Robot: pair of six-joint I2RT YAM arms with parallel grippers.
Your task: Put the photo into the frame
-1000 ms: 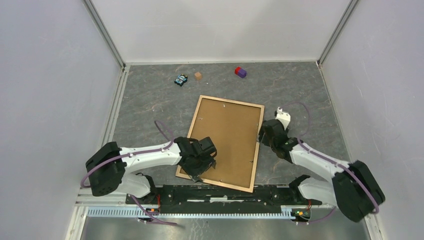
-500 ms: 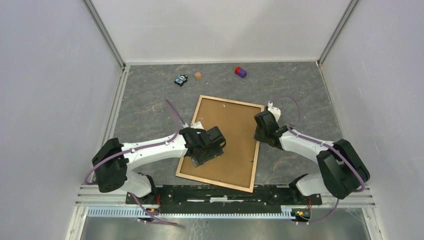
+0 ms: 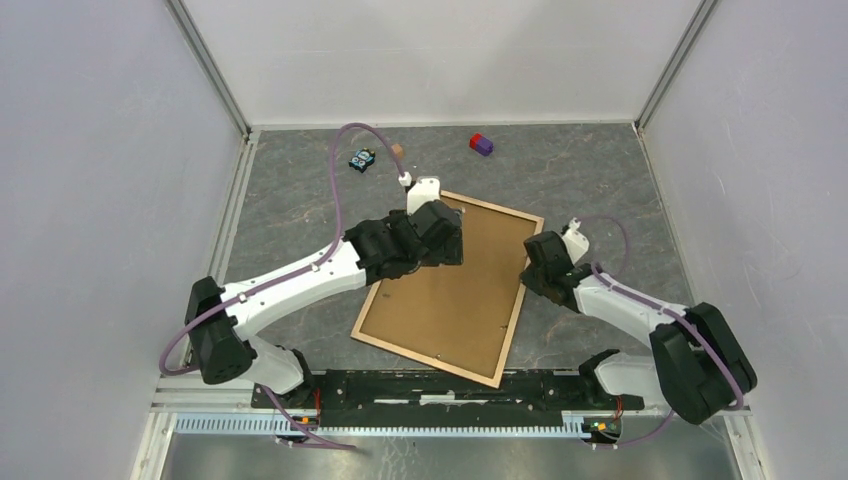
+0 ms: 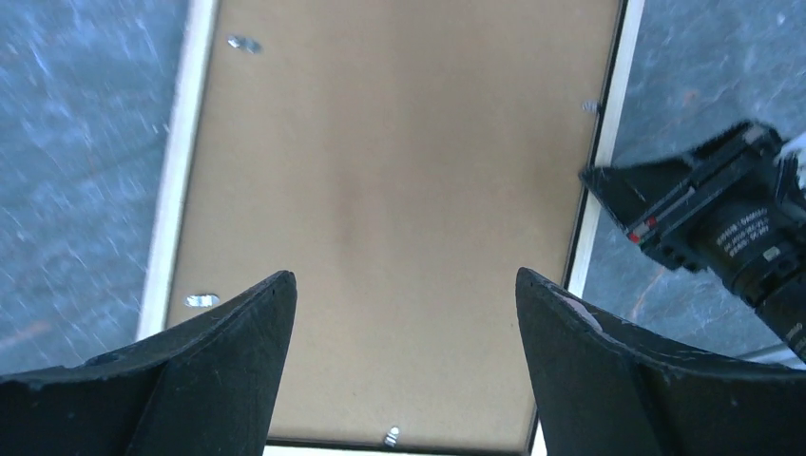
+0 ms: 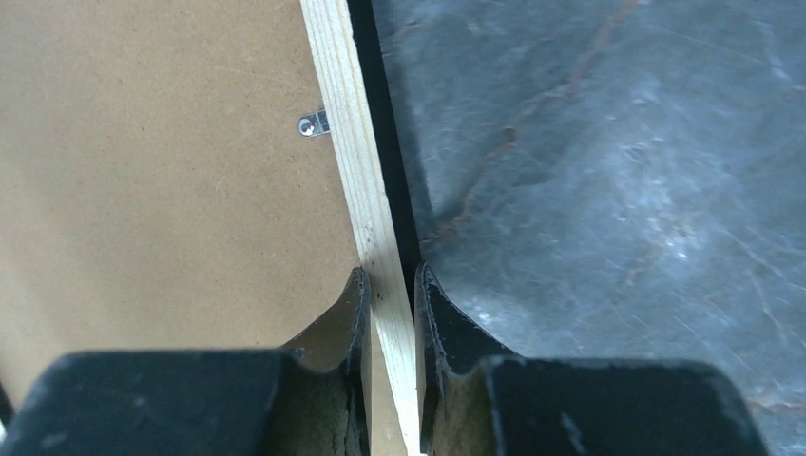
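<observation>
The frame lies back side up on the grey table, its light wood rails around a brown backing board. My right gripper is shut on the frame's right rail, one finger on each side of the rail at the fingertips. My left gripper hovers over the far end of the board, open with nothing between its fingers. The right gripper shows at the rail in the left wrist view. The photo is not visible in any view.
At the far edge of the table lie a small blue and black toy, a tan cube and a red and purple block. White walls close in the left, right and far sides.
My left arm swept from the frame's near left corner to its far end, opening wider. My right gripper closed on the right rail, and the frame's far end swung slightly right.
</observation>
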